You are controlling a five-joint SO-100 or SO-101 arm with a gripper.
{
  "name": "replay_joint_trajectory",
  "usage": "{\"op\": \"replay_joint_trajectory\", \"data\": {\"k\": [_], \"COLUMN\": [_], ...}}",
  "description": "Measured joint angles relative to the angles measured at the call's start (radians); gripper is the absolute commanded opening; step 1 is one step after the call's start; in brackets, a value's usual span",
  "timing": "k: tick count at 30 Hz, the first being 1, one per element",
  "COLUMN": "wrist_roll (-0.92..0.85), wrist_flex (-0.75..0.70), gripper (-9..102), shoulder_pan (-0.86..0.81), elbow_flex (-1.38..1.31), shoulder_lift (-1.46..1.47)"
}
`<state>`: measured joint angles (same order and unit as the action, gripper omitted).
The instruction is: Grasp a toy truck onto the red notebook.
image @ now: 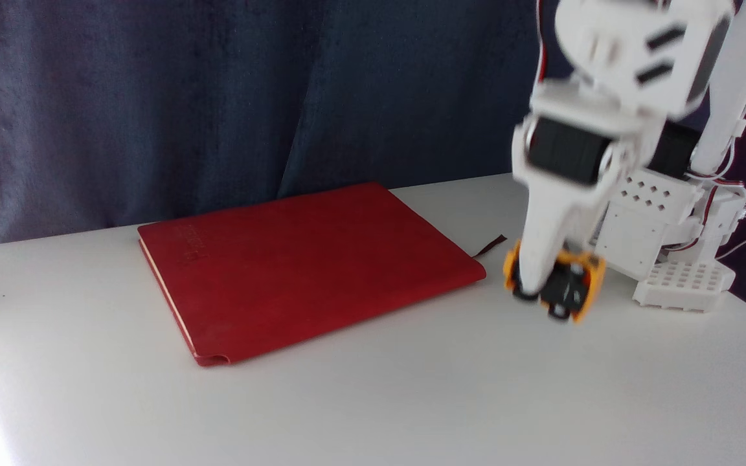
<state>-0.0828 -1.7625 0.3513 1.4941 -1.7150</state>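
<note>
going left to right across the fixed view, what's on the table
red notebook → its ribbon bookmark → toy truck held tilted in the gripper → the arm's white base

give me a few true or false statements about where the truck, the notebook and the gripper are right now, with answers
1. The toy truck sits on top of the red notebook. False: it is to the right of the notebook in the fixed view, clear of the cover.
2. The gripper is closed around the toy truck. True.
3. The red notebook lies flat and closed on the white table. True.
4. The truck stands level on its four wheels. False: it is tilted, with its black underside and wheels turned toward the camera.
5. A thin dark ribbon bookmark sticks out of the notebook's left end. False: it sticks out at the right corner, toward the gripper.
</note>
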Motion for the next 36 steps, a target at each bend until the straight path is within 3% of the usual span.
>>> {"op": "replay_joint_trajectory", "data": {"k": [4, 13, 22, 30, 36], "wrist_roll": [-0.109, -0.357, -0.517, -0.647, -0.681], "wrist_flex": [-0.028, -0.035, 0.046, 0.028, 0.011], "gripper": [0, 0, 0, 0, 0], "shoulder_pan": [-0.158, -0.485, -0.767, -0.850, -0.788], "elbow_flex": [-0.127, -0.135, -0.149, -0.195, -0.198], "shoulder_lift": [0.038, 0.054, 0.233, 0.359, 0.374]}}
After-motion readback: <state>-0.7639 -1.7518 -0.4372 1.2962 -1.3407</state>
